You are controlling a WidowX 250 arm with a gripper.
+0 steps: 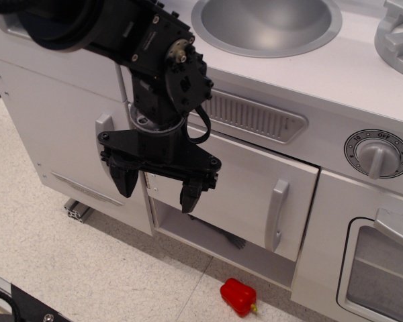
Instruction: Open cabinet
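The cabinet is the white, roughly square door (235, 194) in the middle of the toy kitchen, under the vent grille. Its vertical silver-grey bar handle (277, 215) is at the door's right side. The door looks slightly ajar, with a dark gap along its top and the inner shelf showing below its lower edge. My black gripper (158, 190) points down in front of the door's left edge, well left of the handle. Its two fingers are spread apart and hold nothing.
A taller narrow white door with a curved grey handle (104, 134) is behind the gripper on the left. An oven door with a window (383, 268) and a dial knob (376, 155) are on the right. The sink (265, 23) is on top. A red toy pepper (238, 296) lies on the floor.
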